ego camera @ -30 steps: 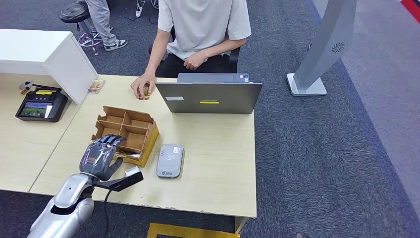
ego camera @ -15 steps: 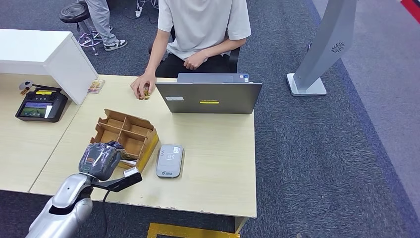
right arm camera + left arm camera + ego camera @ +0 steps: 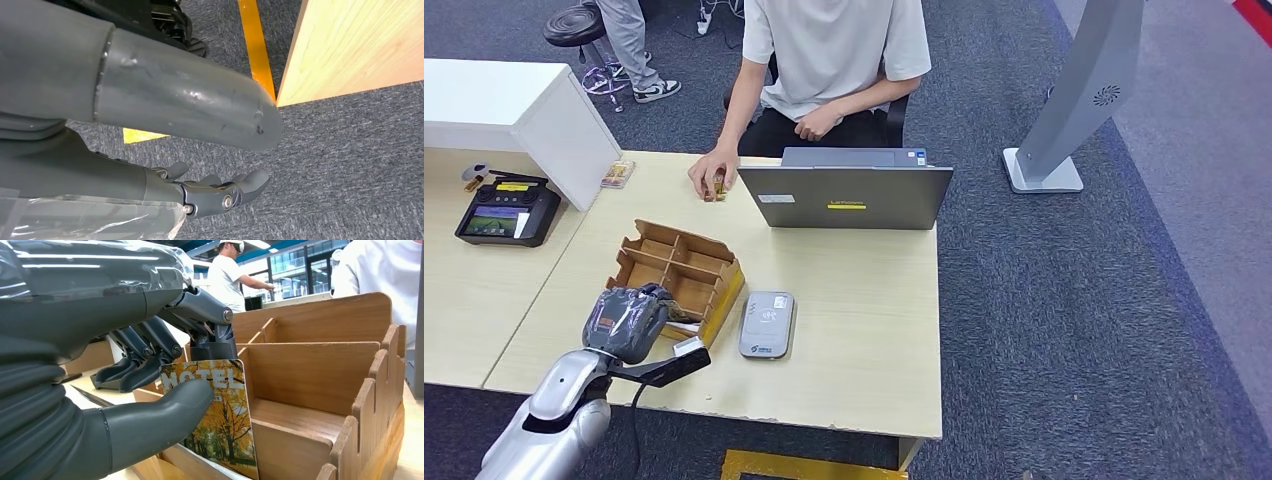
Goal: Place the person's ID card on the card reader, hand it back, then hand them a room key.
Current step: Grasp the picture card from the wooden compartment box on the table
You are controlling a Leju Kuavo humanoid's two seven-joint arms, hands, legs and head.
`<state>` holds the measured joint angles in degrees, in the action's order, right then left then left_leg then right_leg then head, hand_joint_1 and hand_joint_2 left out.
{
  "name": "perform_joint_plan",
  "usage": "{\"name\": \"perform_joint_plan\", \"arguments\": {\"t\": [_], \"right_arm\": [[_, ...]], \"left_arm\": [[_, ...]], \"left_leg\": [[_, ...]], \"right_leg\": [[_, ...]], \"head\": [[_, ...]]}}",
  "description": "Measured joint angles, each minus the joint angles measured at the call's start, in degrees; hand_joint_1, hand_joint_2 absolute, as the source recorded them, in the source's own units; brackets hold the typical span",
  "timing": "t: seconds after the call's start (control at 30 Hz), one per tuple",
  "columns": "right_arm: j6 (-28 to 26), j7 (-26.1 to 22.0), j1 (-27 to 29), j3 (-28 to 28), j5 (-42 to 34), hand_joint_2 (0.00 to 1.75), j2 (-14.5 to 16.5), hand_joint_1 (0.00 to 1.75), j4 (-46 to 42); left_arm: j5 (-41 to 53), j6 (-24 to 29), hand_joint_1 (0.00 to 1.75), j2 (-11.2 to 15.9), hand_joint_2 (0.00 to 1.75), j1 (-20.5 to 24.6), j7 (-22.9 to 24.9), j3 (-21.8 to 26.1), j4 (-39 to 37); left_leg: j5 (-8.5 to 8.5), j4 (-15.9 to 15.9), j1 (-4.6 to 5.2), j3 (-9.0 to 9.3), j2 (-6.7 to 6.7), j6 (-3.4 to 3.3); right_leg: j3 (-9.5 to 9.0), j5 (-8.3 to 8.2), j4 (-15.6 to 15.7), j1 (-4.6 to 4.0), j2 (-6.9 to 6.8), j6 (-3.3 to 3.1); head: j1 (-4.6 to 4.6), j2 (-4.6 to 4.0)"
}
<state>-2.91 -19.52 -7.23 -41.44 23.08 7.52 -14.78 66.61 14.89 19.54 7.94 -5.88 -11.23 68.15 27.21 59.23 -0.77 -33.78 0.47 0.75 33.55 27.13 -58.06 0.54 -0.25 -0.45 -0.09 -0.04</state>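
- The left hand [image 3: 627,322] sits at the near end of the cardboard organiser [image 3: 682,272], thumb and fingers pinching a hotel room key card [image 3: 217,416] upright in its slot, likely to lift it out for the person [image 3: 829,60]
- The card reader [image 3: 767,324] lies at the organiser's 3 o'clock, bare
- The left wrist view reveals the pinch and card print; the right wrist view shows the right hand [image 3: 215,192] hanging over carpet, fingers loosely apart, holding nothing

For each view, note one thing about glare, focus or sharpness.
Head view: even light, laptop and card reader sharp. Left wrist view: glare streaks on the left hand; HOTEL key card legible. Right wrist view: right hand and carpet sharp.
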Motion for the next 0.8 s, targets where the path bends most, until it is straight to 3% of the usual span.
{"name": "perform_joint_plan", "arguments": {"t": [0.2,0.8], "right_arm": [[-0.09,0.00,0.00,0.00,0.00,0.00,0.00,0.00,0.01],[-0.16,-0.08,0.07,0.00,-0.11,0.00,0.00,0.00,0.02]], "left_arm": [[0.07,4.12,1.75,-0.41,1.75,-0.05,0.42,0.02,0.11],[-0.22,7.40,1.75,0.15,1.75,1.60,0.63,0.21,5.12]], "left_leg": [[0.00,0.00,0.00,0.00,0.00,0.00],[0.00,0.00,0.00,0.01,0.00,0.00]], "right_leg": [[0.00,0.00,0.00,0.00,0.00,0.00],[0.00,0.00,0.00,0.00,0.00,0.00]], "head": [[0.00,0.00],[0.01,0.00]]}}
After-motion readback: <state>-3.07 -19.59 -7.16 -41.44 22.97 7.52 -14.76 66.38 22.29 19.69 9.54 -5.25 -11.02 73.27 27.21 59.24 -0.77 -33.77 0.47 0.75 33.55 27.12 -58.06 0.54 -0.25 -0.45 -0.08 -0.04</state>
